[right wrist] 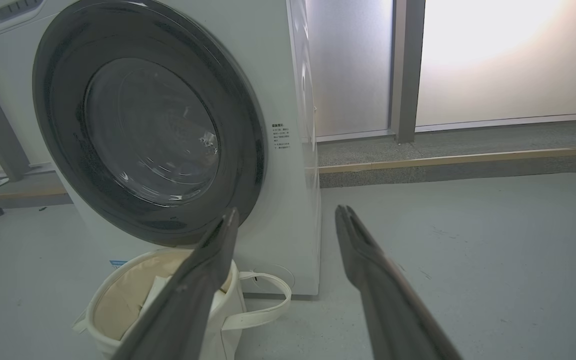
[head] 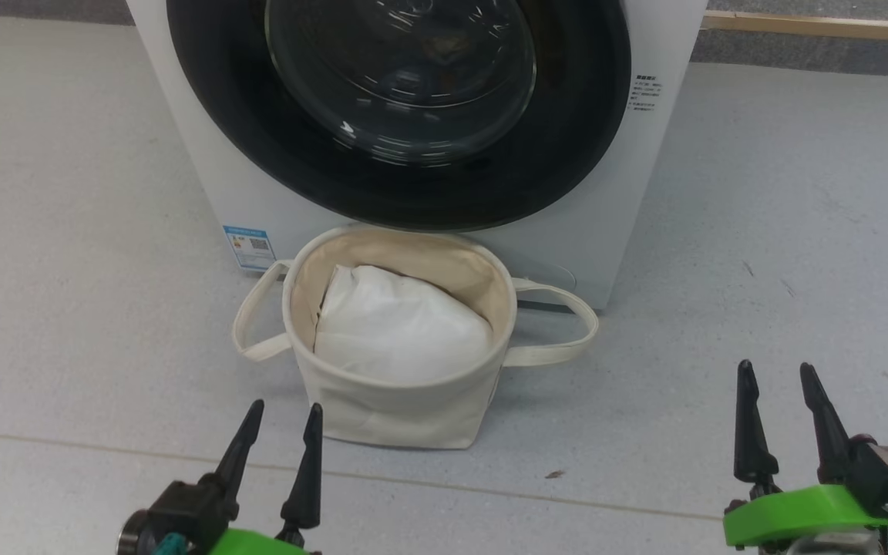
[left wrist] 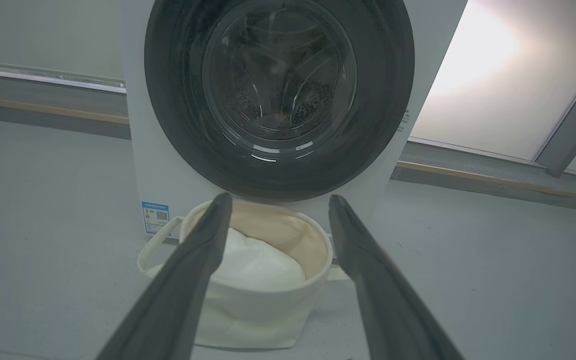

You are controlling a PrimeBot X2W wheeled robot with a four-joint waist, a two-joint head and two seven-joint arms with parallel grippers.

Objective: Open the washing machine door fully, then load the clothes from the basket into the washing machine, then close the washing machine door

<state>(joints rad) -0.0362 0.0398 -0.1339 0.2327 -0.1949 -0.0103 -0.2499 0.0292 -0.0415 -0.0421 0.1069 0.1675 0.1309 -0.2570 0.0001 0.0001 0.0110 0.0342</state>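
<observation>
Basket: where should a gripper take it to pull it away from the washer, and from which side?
Probably its right loop handle: it juts out sideways, clear of the basket wall, on the side of the open right gripper. Come from above, fingers straddling the strap.

Washing machine door [head: 401, 92]: rim [head: 567, 154] is glossy black and smooth; the centre is clear glass with bright reflections. Washing machine [head: 606, 247] casing: smooth white panel with a slight sheen. Basket [head: 398, 408]: cream canvas cloth, matt, with a visible weave. Liner cloth [head: 398, 331]: white fabric, matt, softly creased. Floor [head: 760, 231]: pale grey, smooth, matt, lightly scuffed. Left gripper [head: 286, 405] and right gripper [head: 776, 364]: dark, matt, plastic-looking fingers; the bracket [head: 798, 516] is smooth green plastic.
</observation>
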